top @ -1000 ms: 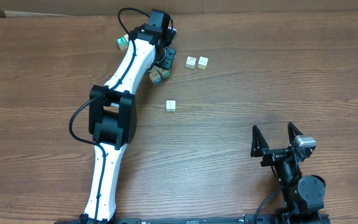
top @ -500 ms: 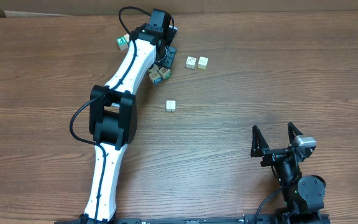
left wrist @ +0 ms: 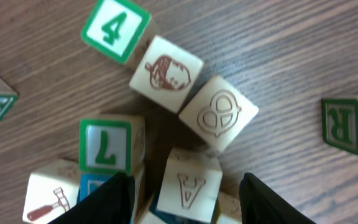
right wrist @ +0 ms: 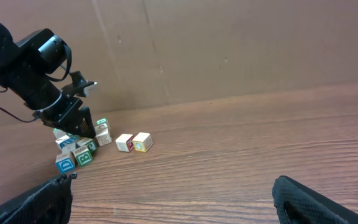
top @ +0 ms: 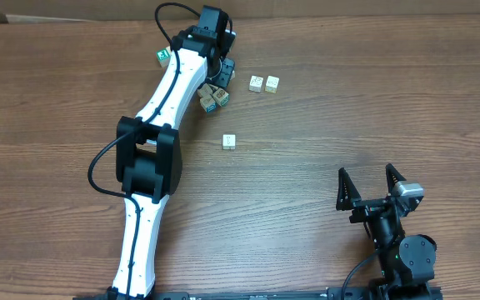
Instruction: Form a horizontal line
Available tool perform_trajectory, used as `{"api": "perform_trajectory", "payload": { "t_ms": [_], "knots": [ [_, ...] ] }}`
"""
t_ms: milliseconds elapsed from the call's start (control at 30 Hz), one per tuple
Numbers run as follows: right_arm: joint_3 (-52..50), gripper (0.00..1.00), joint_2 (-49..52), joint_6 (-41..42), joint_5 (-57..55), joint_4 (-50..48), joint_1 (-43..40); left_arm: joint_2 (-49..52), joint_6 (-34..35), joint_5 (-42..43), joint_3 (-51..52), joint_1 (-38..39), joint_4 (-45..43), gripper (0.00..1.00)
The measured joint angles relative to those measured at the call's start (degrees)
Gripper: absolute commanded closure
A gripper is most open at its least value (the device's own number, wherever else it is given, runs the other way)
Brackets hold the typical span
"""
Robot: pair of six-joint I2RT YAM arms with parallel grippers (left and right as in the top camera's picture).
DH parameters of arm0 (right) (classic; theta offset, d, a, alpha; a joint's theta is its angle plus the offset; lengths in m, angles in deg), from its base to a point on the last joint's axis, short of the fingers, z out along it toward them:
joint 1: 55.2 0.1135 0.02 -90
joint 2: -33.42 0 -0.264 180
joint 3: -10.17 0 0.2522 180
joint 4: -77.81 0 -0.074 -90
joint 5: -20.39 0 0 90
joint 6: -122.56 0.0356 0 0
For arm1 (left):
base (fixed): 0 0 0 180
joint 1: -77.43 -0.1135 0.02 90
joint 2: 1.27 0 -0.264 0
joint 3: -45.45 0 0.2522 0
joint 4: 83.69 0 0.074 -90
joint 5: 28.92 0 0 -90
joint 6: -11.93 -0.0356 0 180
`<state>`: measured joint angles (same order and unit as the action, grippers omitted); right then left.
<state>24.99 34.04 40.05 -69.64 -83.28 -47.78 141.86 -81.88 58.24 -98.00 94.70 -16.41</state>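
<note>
— Overhead, nearest first: how is the right claw [top: 366, 172]?
— Spread wide, empty. Beyond it sits a lone cube [top: 229, 142].
— And the left claw [left wrist: 186, 178]?
— Half-spread astride the A cube [left wrist: 189, 190], gaps either side. The horizontal line [top: 264, 83], two cubes nearly touching, lies just right of it on the surface [top: 365, 100].

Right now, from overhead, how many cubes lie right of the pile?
3: a nearly touching pair, its left cube and right cube, plus a lone cube nearer the robot. The left arm may hide more.
</note>
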Motion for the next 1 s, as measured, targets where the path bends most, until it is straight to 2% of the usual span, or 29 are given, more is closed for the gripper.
{"api": "perform_trajectory", "payload": {
  "t_ms": [567,700,1000],
  "knots": [
    [0.00,0.00,0.00,-0.04,0.00,0.02,0.00,0.02,0.00,0.02,3.02,0.00,-2.84,0.50],
    [0.00,0.00,0.00,-0.02,-0.02,0.00,0.00,0.02,-0.04,0.02,5.35,0.00,-4.76,0.60],
    [0.00,0.00,0.00,-0.02,-0.02,0.02,0.02,0.02,0.00,-0.04,6.23,0.00,-7.21,0.72]
  ]
}}
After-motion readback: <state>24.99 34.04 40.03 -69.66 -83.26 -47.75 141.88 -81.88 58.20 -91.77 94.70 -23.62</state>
